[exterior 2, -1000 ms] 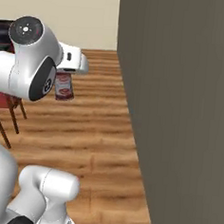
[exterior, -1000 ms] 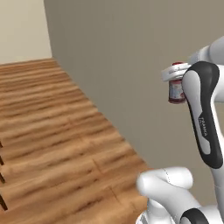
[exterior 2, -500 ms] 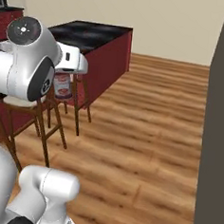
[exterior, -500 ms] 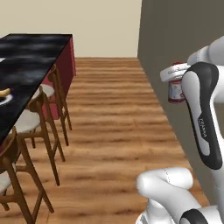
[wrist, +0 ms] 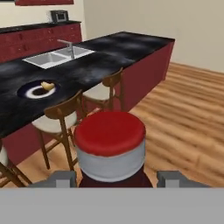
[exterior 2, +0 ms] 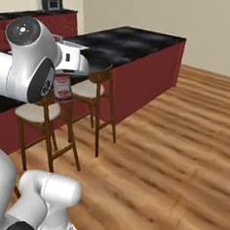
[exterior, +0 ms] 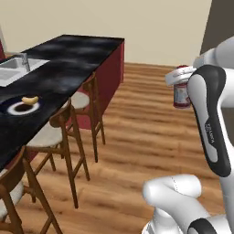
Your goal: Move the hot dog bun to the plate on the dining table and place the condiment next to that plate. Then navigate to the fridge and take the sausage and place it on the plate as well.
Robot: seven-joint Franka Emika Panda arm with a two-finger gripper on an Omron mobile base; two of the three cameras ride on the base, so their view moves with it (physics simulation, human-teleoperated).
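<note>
Counting 1 condiment (wrist: 109, 146), 1 plate (wrist: 27, 92), 1 bun (wrist: 47, 86)

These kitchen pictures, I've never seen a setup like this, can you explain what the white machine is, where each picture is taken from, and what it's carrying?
The white machine is a robot arm on a base that drives. Two pictures come from cameras on that base, behind the arm to its left and right; the third looks along its hand. The gripper is closed on a red condiment with a whitish band, held upright in the air. Ahead stands the dining table, black topped with a dark red base and wooden stools beside it. On it lies a plate with a dark rim, and a hot dog bun rests on it. A sink is set into the top farther along.
</note>
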